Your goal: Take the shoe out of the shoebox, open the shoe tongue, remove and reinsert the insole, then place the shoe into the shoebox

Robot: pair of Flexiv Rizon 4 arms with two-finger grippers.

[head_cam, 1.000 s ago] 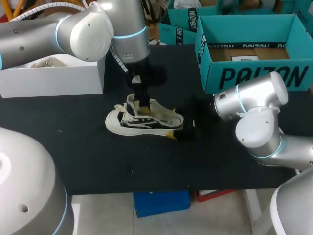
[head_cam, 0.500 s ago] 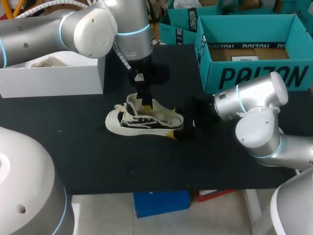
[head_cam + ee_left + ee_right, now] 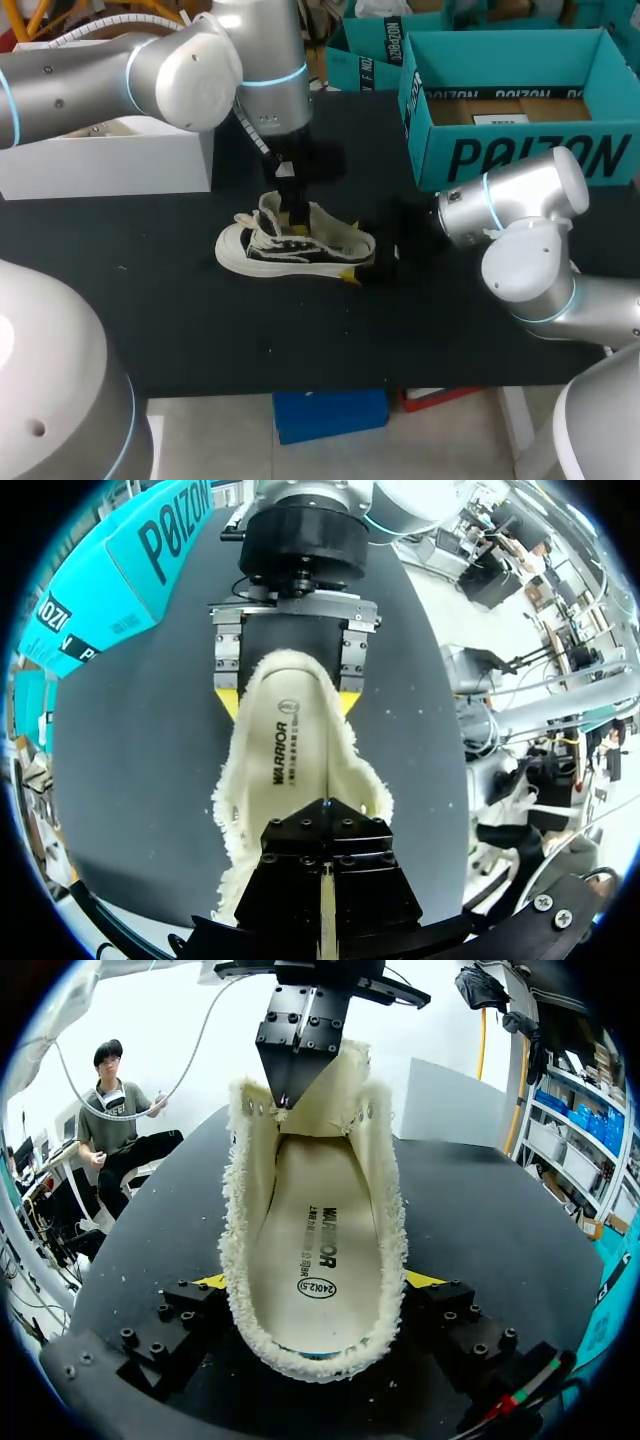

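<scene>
Head view: the black-and-white shoe (image 3: 295, 248) sits on its sole on the black table (image 3: 200, 330). It is out of the teal shoebox (image 3: 510, 110), which stands open at the far right of the table, well apart from it. The left arm (image 3: 150, 70) comes in over a white box (image 3: 100, 160), and the left gripper (image 3: 294, 212) points down at the shoe's opening. The right arm (image 3: 520, 230) lies low, with the right gripper (image 3: 372, 262) at the heel. Left wrist view: the left gripper's black fingers are pressed together over the front of the shoe; can't tell if any fabric is caught. The insole (image 3: 285, 750) lies flat inside the shoe. The right gripper's yellow fingertips (image 3: 227, 702) touch the heel on both sides. Right wrist view: the heel sits between the right gripper's fingers, both against it, pinching the shoe. The tongue (image 3: 335, 1080) stands upright, with the left gripper's tip at its upper edge beside the eyelets.
</scene>
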